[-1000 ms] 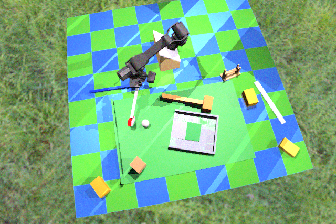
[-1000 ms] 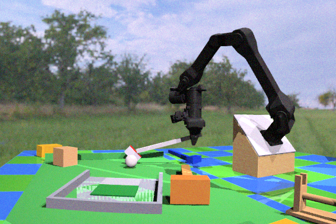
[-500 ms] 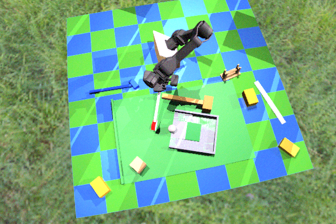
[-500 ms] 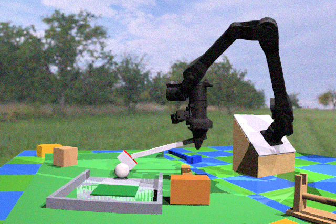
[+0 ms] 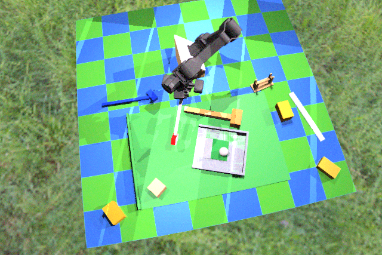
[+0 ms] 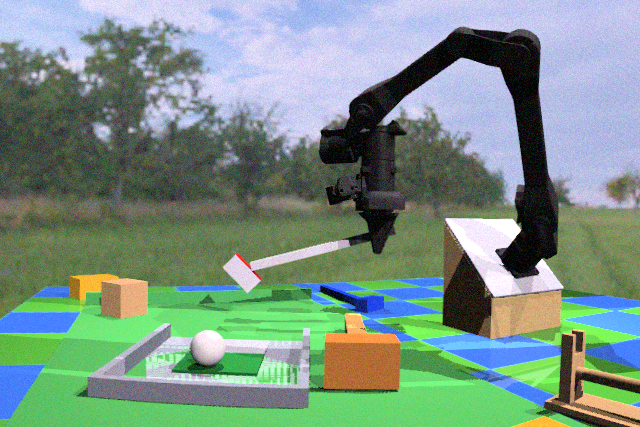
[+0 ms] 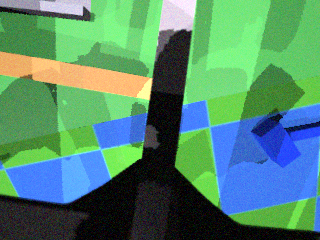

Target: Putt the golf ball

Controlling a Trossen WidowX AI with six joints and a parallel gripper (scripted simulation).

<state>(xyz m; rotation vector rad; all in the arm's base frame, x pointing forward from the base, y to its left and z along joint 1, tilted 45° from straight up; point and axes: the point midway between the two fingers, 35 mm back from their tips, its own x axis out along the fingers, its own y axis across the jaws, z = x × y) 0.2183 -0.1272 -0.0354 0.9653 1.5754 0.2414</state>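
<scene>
Putter (image 6: 305, 253) grip between fingers (image 6: 381, 236)

Red-headed putter (image 6: 297, 255) held aloft, tilted head-down, white golf ball (image 5: 223, 151) resting on raised green (image 5: 219, 150)

In the wrist view the claw (image 7: 159, 165) is a dark mass filling the bottom edge, and its fingertips cannot be told apart around the red putter (image 7: 170, 85), whose head is cut off by the top edge. The orange mallet (image 7: 75, 75) runs off the left edge. In the exterior view the wooden rack (image 6: 589, 386) is cropped at the tabletop's right edge, and the arm perhaps hides part of the wedge block (image 6: 496, 303).
</scene>
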